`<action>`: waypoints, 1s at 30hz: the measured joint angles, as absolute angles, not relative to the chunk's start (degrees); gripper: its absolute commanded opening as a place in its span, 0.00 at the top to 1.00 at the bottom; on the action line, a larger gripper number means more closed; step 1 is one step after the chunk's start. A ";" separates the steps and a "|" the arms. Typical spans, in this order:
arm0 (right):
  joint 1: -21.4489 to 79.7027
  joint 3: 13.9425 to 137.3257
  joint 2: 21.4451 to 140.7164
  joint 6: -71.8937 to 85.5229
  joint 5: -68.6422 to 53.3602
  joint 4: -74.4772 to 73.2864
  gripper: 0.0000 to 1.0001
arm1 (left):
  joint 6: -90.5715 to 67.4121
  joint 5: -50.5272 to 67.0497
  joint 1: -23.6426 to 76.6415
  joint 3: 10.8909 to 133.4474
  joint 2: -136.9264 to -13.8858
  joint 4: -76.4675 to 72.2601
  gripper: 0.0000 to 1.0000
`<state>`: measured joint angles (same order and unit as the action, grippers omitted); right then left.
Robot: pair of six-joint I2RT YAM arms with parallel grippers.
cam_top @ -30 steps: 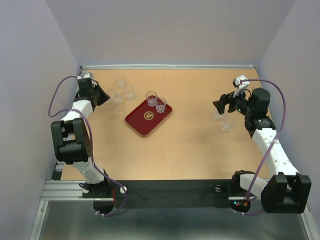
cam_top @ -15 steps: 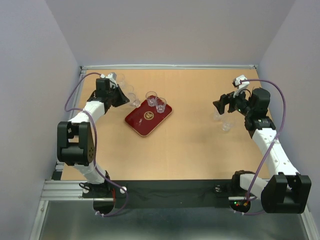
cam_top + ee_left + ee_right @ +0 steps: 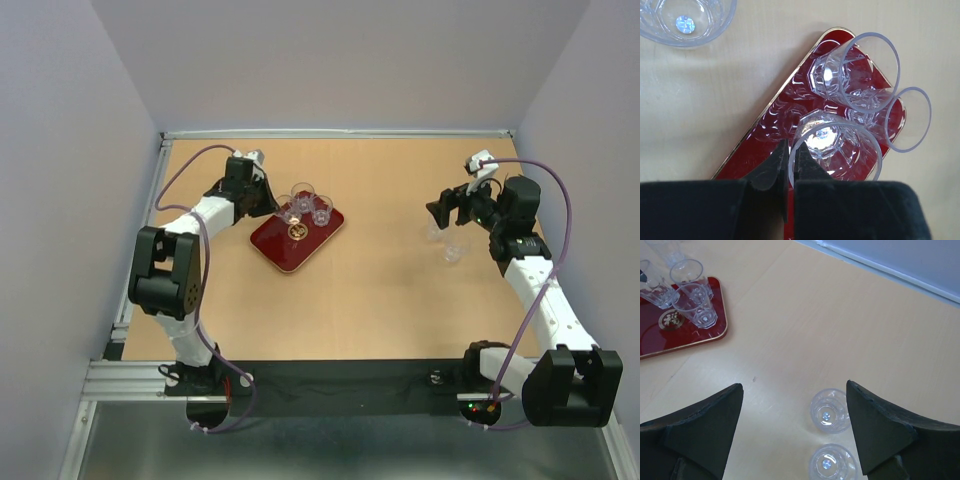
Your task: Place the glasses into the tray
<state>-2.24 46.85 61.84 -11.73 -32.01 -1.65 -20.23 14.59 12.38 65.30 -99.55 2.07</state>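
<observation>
The left gripper [image 3: 789,162], clamped on one glass [image 3: 840,145] by its wall over the tray [image 3: 760,135], crowds two standing glasses [image 3: 860,70]; the right gripper [image 3: 794,389] gapes wide above two table glasses [image 3: 830,412].

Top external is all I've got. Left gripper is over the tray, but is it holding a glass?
Observer: Yes. The left wrist view shows the left gripper pinching the rim of a glass, one finger inside and one outside.
Operator: Set down yet?
Observer: Cannot tell. Its base is over the tray, close beside two other glasses.
Operator: Right side?
Observer: The right wrist view shows the right gripper open, with two upright glasses between its fingers, neither touched.
</observation>
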 measured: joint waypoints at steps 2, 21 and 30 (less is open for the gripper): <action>-2.24 46.85 61.84 -11.81 -32.01 -1.65 0.12 | -20.10 13.17 12.97 65.58 -99.79 2.81 1.00; -2.24 46.85 61.84 -11.86 -31.99 -1.65 0.12 | -18.76 5.23 15.18 69.32 -103.83 4.99 0.72; -2.24 46.52 61.84 -12.29 -31.99 -1.45 0.12 | -18.44 5.26 15.64 70.89 -103.88 5.06 0.39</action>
<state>-2.24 46.52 61.84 -12.29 -31.99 -1.45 -18.44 5.26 15.64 70.89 -103.88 5.06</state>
